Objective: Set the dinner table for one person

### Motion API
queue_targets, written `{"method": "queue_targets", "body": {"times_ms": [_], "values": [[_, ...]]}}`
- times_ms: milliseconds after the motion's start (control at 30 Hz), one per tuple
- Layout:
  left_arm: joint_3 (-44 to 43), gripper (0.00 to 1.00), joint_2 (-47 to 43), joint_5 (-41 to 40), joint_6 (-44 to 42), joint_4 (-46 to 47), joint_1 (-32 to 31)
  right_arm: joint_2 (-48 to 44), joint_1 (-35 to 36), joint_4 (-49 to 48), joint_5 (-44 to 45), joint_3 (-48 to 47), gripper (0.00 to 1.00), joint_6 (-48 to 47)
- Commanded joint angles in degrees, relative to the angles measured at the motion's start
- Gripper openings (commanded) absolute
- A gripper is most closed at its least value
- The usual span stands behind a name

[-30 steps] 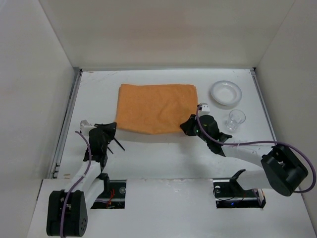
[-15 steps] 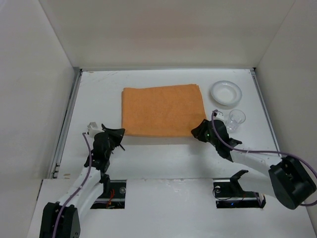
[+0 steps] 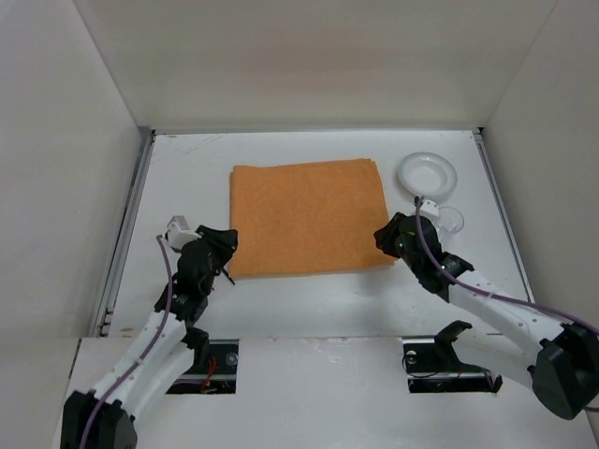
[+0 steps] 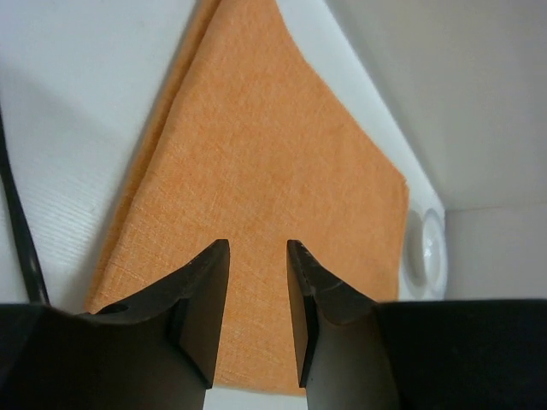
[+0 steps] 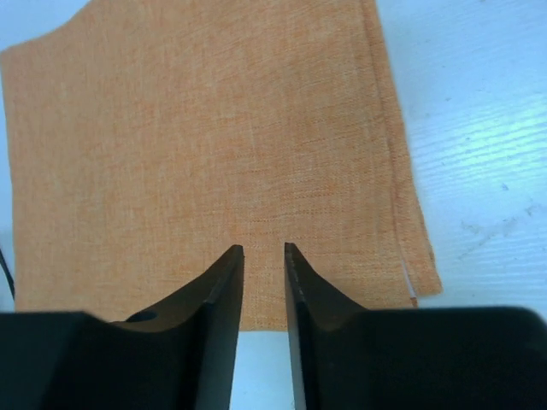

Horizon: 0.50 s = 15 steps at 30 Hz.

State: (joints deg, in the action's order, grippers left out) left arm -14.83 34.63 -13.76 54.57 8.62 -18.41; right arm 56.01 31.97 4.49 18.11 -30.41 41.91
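Observation:
The dinner table (image 3: pixel 309 304) is the wide white surface. An orange cloth mat (image 3: pixel 309 218) lies flat on its middle. My left gripper (image 3: pixel 222 245) hovers at the mat's near left corner. In the left wrist view it (image 4: pixel 256 252) is open, with only the mat (image 4: pixel 265 171) showing through the gap. My right gripper (image 3: pixel 389 238) is at the mat's near right corner. In the right wrist view it (image 5: pixel 263 252) is open too, above the mat's near edge (image 5: pixel 256 316), holding nothing.
A white round dish (image 3: pixel 427 175) sits at the back right, and it shows in the left wrist view as well (image 4: pixel 425 252). A clear glass (image 3: pixel 451 220) stands just behind my right arm. A thin black item (image 3: pixel 227 274) lies beside my left gripper. Metal rails (image 3: pixel 128 220) edge the table.
Both grippers went from shut to open and let go of the mat. The mat's near edge came nearer and now lies flat. Both arms rose a little.

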Motion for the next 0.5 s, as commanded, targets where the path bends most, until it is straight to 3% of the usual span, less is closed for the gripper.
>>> {"method": "queue_targets", "body": {"times_ms": [0, 200, 300, 467], "values": [[-2.9, 0.31, 9.7, -2.2, -2.1, 5.2, -5.7, 2.3, 2.8, 0.7, 1.8, -3.9, 0.29, -1.0], [-4.7, 0.3, 21.9, -8.4, -3.5, 13.6, -15.2, 8.7, 4.3, -1.6, 2.5, -3.3, 0.21, 3.6], [-4.6, 0.3, 24.0, -10.7, -4.3, 13.2, -17.3, 11.7, 4.1, -3.1, 3.2, 0.9, 0.16, 8.7], [-3.4, 0.29, 25.7, -12.9, -4.2, 9.3, -18.1, 16.1, 3.8, -3.9, 2.5, 4.2, 0.16, 12.5]]}}
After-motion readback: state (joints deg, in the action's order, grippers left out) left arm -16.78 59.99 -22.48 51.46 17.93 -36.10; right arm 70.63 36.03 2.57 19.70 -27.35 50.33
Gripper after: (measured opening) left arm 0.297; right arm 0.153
